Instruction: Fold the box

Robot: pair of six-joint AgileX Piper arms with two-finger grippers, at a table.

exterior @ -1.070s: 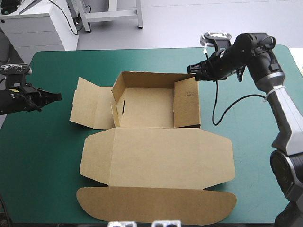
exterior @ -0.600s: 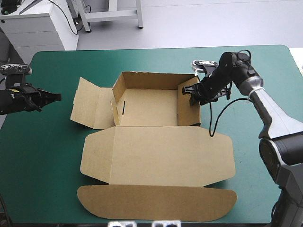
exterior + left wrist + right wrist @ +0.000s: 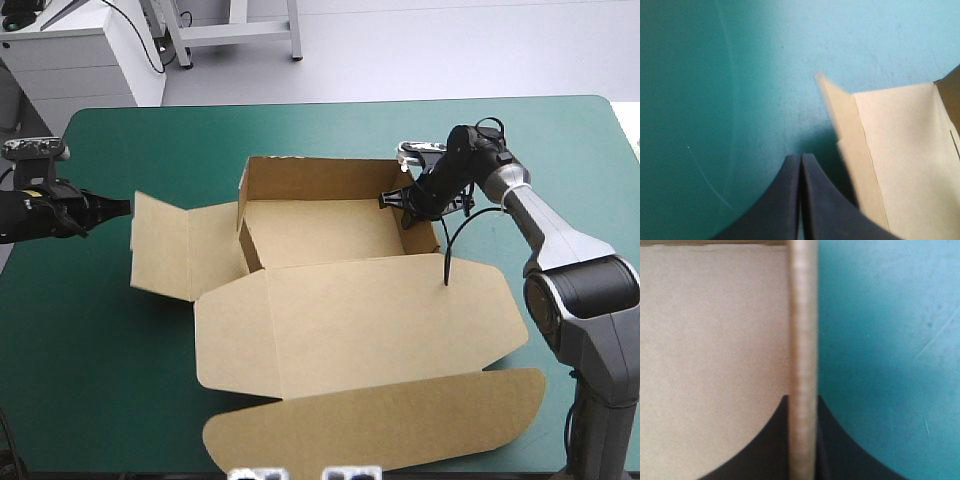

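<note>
Over one wall of the box, right hand grips it; left hand closed

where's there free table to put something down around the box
Bare teal-green table runs along the far edge behind the box, and at the near-left corner beside its flat lid. Crowded: the near edge under the lid, the gap between the left end effector and the side flap, and the right wall, gripped by the right end effector.
</note>
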